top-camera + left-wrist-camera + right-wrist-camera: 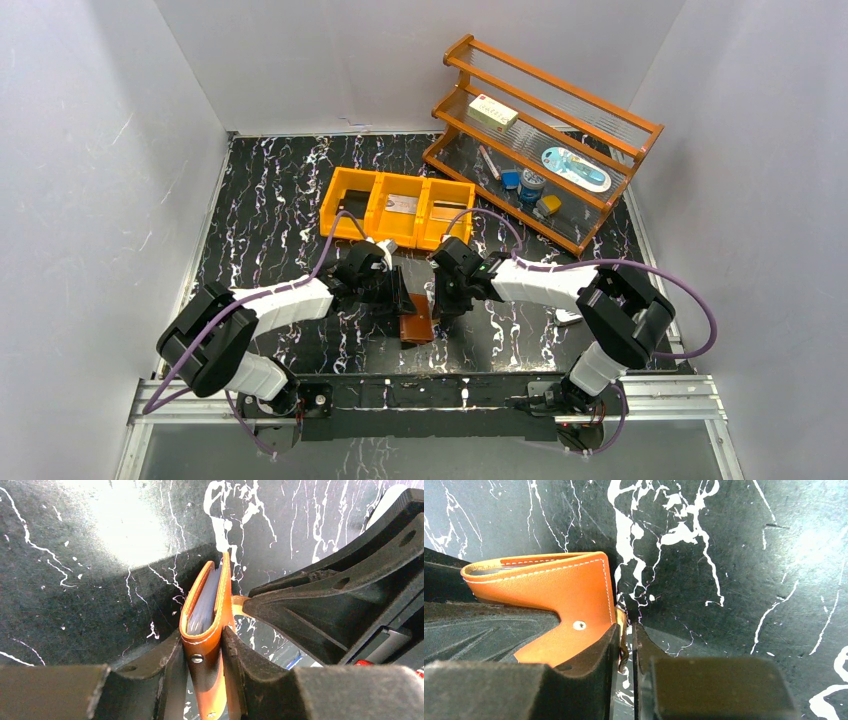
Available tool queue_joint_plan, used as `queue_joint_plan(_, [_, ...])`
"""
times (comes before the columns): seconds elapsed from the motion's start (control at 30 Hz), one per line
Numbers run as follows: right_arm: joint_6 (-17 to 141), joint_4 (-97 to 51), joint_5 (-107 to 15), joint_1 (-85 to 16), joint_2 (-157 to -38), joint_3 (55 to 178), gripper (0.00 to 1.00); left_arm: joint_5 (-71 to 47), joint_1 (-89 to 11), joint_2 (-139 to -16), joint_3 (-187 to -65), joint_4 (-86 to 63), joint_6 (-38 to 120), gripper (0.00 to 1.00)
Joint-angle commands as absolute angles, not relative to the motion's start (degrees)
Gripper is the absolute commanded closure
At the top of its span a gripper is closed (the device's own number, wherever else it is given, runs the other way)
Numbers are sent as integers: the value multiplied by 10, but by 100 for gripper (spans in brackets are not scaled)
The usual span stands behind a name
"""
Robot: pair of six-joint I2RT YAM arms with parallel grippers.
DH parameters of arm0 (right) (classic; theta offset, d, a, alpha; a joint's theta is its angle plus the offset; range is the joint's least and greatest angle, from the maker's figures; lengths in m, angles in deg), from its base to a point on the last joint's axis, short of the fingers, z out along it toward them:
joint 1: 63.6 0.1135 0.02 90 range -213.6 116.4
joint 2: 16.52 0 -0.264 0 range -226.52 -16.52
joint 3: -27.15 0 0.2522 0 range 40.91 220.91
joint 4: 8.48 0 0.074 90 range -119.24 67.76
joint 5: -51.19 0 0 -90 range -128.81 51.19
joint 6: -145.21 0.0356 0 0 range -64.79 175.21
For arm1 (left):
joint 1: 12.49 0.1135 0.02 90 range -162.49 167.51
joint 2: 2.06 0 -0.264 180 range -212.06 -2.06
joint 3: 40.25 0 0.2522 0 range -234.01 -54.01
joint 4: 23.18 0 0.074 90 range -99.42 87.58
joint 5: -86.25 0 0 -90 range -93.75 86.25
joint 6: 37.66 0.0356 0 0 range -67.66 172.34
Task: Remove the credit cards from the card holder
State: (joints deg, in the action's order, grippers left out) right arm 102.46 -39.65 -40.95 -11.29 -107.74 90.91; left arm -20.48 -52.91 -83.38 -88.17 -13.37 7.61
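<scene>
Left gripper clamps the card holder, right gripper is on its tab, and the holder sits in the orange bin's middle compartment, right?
Not in the orange bin. The top view shows the card holder on the bin's near side, held up between the arms. As you say, the left gripper clamps it and the right gripper is on its tab.

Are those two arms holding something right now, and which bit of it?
Both hold the card holder. The left end effector clamps its leather faces near the snap stud; the right end effector pinches its small tab.
</scene>
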Motion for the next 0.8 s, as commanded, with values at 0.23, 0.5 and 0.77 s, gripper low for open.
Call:
queue_joint_plan(0.23, [1031, -409, -359, -110, -1025, 908, 99, -143, -529, -785, -884, -90, 88, 59])
queue_joint_plan(0.5, [1029, -392, -353, -111, -934, 907, 100, -64, -529, -712, -887, -32, 85, 46])
queue_joint_plan(0.77, [1016, -359, -408, -112, -921, 932, 100, 43, -528, -604, -869, 21, 53, 32])
